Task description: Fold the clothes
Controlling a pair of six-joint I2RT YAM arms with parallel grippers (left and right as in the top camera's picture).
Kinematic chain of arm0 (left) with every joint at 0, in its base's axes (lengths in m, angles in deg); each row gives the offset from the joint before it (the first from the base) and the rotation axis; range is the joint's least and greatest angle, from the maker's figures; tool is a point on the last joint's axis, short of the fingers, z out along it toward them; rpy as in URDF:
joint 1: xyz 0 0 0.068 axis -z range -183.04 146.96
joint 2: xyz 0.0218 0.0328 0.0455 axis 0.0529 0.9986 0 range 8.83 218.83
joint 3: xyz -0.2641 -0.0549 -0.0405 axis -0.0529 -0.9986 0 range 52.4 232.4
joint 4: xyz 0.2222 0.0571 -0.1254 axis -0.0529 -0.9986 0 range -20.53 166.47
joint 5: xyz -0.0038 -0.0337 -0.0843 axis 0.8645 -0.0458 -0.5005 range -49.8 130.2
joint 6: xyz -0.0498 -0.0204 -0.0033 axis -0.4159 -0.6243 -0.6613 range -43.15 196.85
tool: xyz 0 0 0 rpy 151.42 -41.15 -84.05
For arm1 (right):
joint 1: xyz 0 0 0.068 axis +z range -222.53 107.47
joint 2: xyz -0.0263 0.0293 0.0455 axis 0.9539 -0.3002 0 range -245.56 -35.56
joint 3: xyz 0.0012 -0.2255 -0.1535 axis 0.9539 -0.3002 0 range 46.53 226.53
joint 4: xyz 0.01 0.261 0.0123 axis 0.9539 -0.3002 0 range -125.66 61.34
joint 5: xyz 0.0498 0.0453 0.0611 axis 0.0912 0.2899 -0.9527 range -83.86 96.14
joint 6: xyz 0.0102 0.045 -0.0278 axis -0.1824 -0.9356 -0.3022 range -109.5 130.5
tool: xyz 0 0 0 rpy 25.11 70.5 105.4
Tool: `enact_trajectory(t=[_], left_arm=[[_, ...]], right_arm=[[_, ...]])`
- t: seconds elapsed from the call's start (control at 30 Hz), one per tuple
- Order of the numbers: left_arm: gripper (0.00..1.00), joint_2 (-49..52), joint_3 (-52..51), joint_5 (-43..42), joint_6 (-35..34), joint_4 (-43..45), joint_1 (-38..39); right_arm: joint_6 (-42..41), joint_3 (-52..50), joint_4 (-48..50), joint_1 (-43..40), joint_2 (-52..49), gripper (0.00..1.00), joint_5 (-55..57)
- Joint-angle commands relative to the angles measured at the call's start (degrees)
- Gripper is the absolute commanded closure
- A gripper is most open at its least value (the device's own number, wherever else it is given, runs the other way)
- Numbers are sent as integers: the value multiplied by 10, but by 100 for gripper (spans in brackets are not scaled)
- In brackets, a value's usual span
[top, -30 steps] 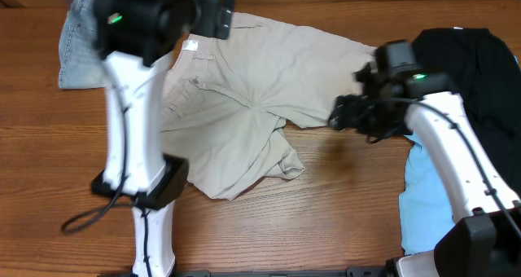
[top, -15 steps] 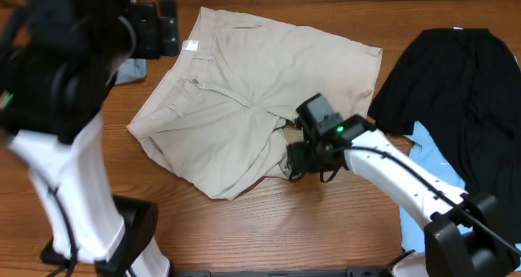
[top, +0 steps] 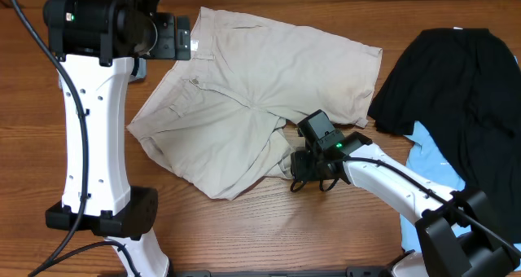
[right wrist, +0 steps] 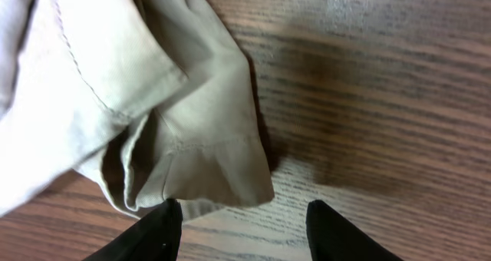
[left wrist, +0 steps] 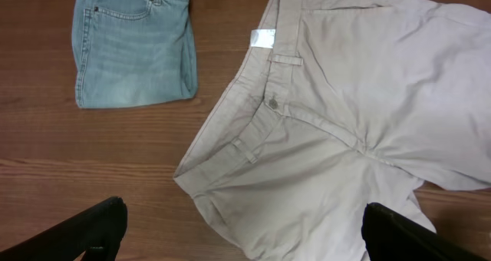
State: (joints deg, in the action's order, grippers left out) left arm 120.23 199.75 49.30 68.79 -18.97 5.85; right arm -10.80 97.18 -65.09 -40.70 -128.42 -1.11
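The pale beige shorts [top: 269, 90] lie spread on the table, waistband at the left, one leg crumpled at the front. My right gripper [top: 304, 176] is open and low at that leg's hem [right wrist: 207, 169], its fingers [right wrist: 242, 215] just in front of the hem's corner, holding nothing. My left gripper [top: 168, 37] hangs high over the waistband, open and empty [left wrist: 245, 238]. The waistband, button and white label [left wrist: 262, 37] show in the left wrist view. Folded pale-blue denim shorts [left wrist: 130, 46] lie left of the beige shorts, mostly hidden under my left arm in the overhead view.
A black garment [top: 460, 90] lies at the right, over a light-blue cloth [top: 431, 159]. The left arm's base [top: 106, 216] stands at the front left. Wooden table [top: 244, 236] shows at the front.
My right gripper has moved left from beside the black garment down to the beige leg's hem. My left arm has swung and now stands over the waistband.
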Motion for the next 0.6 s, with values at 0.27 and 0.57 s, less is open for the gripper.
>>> enact_trajectory(t=[0.27,0.57], left_arm=[[0,2,-31,7,-9,23,-3],[0,10,-56,8,-7,43,-4]], right_arm=[[10,-2,43,1,-30,49,2],[18,-2,53,-1,-53,96,19]])
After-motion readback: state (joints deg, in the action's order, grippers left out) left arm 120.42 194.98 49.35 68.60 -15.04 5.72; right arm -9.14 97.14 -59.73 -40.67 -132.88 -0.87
